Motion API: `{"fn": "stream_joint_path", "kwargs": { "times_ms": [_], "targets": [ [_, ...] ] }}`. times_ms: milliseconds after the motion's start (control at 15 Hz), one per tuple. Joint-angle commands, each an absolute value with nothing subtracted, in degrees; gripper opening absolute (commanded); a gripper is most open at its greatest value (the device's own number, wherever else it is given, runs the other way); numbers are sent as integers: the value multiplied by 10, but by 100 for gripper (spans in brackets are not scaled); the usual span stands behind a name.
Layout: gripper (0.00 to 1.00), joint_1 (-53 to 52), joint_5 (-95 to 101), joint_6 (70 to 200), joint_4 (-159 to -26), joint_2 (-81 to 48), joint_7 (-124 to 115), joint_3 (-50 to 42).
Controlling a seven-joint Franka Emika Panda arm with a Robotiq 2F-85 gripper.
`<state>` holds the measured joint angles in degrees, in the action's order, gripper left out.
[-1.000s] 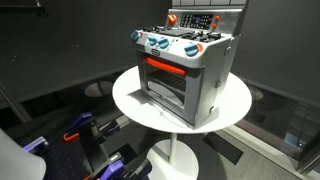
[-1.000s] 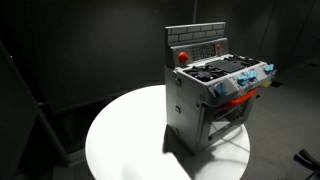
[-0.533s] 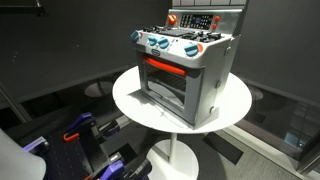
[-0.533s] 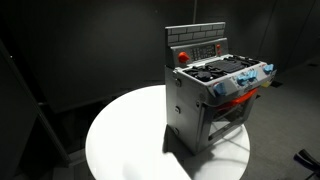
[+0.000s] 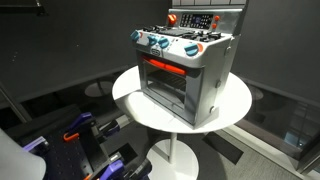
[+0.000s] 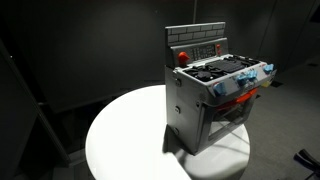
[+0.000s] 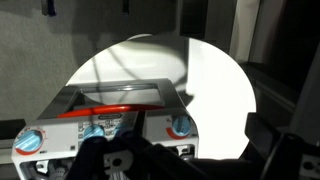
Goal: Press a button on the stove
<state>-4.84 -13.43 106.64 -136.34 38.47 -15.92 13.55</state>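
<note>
Evidently the whole move turns on one relation: in the wrist view the stove (image 7: 110, 115) lies straight ahead of and below the tool (image 7: 118, 162), its row of knobs (image 7: 100, 127) running crosswise just past the tool's dark outline. The tool shows only as a blurred black mass at the lower edge of that view. Whether it is spread or clenched cannot be told, and nothing seems to be in its grasp. It does not appear in either exterior view. The stove stands on a round white desk (image 5: 235, 105), toward the side away from the bare stretch of desk (image 6: 120, 135). It is a boxy toy of matt grey plastic (image 6: 205, 100) with a dark oven window and a glossy red bar (image 5: 165, 67) above the window. Its round blue-and-white knobs (image 5: 160, 43) sit on a sloping front strip. An upright back panel (image 5: 205, 18) rises behind the burners. A round red button (image 6: 182, 56) sits at one end of that panel, and smaller keys beside it are too small to make out. My guess is that the panel lies out of the wrist view, so reaching a button calls for a short, careful approach. The light plastic body may slide on the smooth desk if pushed hard.
</note>
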Motion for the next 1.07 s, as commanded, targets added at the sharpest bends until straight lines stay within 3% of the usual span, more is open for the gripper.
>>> {"fn": "stream_joint_path", "kwargs": {
  "times_ms": [0,1000],
  "targets": [
    [100,-15,-91,1102,-1310,325,-199,138],
    [100,47,76,1198,-1162,85,-342,89]
  ]
}}
